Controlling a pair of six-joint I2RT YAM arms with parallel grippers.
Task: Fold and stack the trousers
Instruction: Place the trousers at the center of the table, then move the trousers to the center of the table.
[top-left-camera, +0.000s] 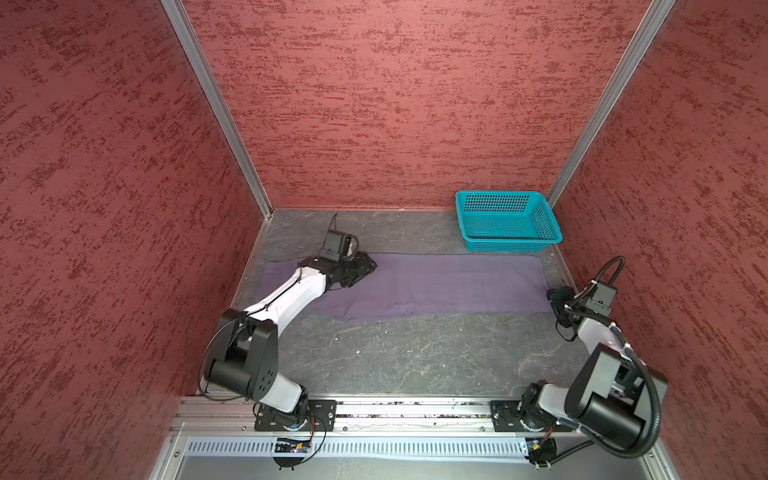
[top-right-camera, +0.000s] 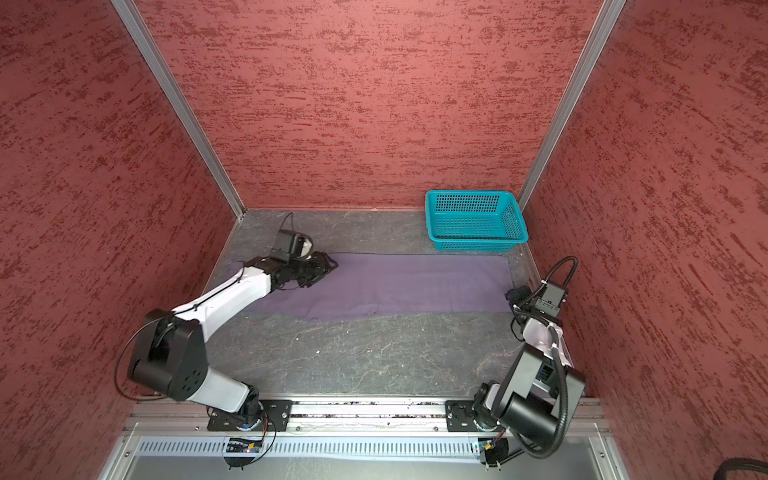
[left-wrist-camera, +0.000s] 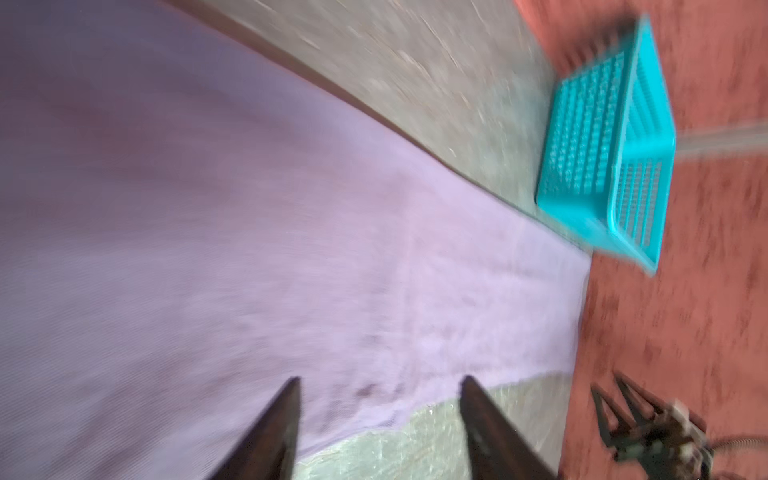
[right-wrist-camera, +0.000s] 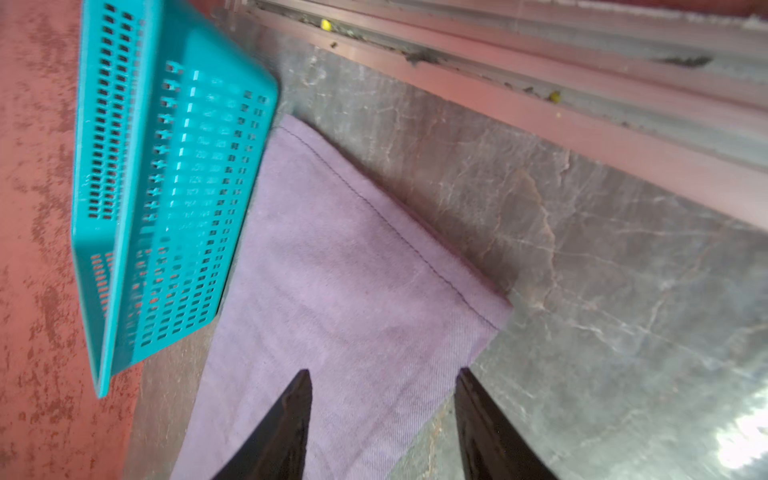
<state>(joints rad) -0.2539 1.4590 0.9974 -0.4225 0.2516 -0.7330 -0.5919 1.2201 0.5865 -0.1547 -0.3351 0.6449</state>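
- Trousers (top-left-camera: 436, 286): spread flat as one long purple strip across the far half of the table (top-left-camera: 395, 357), running left to right. Same lie of the trousers (top-right-camera: 407, 286) in both top views. Stitched hem at the right end, sharp in the right wrist view.
- Basket (top-left-camera: 507, 246): teal, perforated, upright in the far right corner, just beyond the far edge of the strip. Touching the cloth or just clear of it: cannot tell.
- Left gripper (top-left-camera: 367, 271): low over the left part of the strip, toward its far edge. Same gripper (left-wrist-camera: 381, 378) in its own blurred wrist view: jaws spread wide, cloth beneath, nothing between them.
- Right gripper (top-left-camera: 555, 297): at the right end of the strip, by its near corner. Same gripper (right-wrist-camera: 383, 370) in its own wrist view: jaws parted, one finger over cloth, one over bare table, nothing clamped.
- Fingertip contact with the cloth, either arm: cannot tell.
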